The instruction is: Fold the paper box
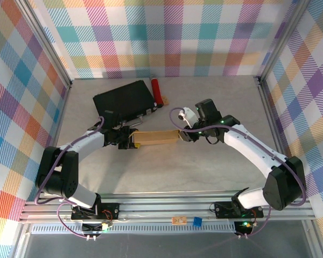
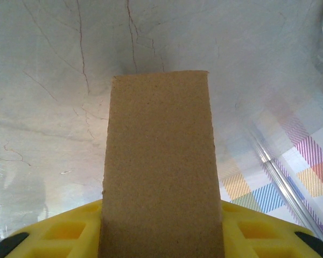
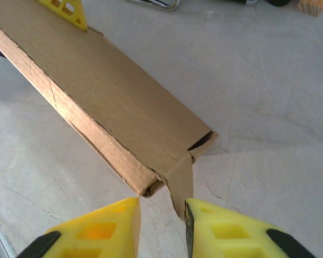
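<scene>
The paper box [image 1: 156, 137] is a long, narrow brown cardboard piece lying across the table's middle between both arms. My left gripper [image 1: 128, 138] holds its left end. In the left wrist view a cardboard panel [image 2: 159, 161] stands between the yellow fingers [image 2: 59, 231], and the gripper [image 2: 161, 220] is shut on it. My right gripper [image 1: 184, 134] is at the box's right end. There the box [image 3: 113, 102] ends in a small hanging flap [image 3: 182, 183]. The right gripper [image 3: 161, 208] is open, and the flap's tip touches its right finger [image 3: 226, 231].
A black case [image 1: 124, 101] with a metal handle lies behind the box at the back left. A red cylinder [image 1: 155, 88] and a small wooden block [image 1: 164, 100] are beside it. Plaid walls close off the back and both sides.
</scene>
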Controlling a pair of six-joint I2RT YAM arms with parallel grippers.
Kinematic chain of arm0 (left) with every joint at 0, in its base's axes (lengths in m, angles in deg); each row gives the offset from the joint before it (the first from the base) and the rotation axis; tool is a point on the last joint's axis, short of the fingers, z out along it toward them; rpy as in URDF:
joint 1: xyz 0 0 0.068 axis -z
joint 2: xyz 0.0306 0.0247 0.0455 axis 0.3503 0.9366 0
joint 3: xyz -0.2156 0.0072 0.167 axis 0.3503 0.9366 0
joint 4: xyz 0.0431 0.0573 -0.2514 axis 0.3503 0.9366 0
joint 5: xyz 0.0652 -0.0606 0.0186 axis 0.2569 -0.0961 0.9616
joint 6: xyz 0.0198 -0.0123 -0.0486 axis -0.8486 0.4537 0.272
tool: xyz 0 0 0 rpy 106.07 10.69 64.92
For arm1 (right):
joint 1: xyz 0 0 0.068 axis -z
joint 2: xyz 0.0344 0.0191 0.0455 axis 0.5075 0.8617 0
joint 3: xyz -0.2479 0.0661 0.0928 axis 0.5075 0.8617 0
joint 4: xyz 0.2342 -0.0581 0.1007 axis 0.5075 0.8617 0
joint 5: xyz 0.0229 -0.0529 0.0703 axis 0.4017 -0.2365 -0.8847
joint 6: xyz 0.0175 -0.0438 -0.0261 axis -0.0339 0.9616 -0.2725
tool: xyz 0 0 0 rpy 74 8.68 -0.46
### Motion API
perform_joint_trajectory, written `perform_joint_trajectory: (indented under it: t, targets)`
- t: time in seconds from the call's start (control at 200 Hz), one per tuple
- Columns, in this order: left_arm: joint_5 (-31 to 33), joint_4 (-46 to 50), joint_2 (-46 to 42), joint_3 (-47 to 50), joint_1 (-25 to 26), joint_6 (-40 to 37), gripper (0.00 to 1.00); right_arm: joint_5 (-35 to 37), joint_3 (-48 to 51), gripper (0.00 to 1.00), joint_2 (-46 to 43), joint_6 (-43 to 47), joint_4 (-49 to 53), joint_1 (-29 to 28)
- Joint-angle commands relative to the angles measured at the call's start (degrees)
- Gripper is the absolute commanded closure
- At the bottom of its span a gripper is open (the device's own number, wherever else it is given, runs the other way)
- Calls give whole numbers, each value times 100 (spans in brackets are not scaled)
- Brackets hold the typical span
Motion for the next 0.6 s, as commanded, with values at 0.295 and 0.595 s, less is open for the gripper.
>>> perform_joint_trajectory:
  t: [0.295,0.595]
  targets:
    - [265,390,152,-24,-71,-87,64,393,-441,94,386,-37,248,-127]
    - [248,351,231,-85,-69,-49,64,465,-737,100,657,-423,362,-285]
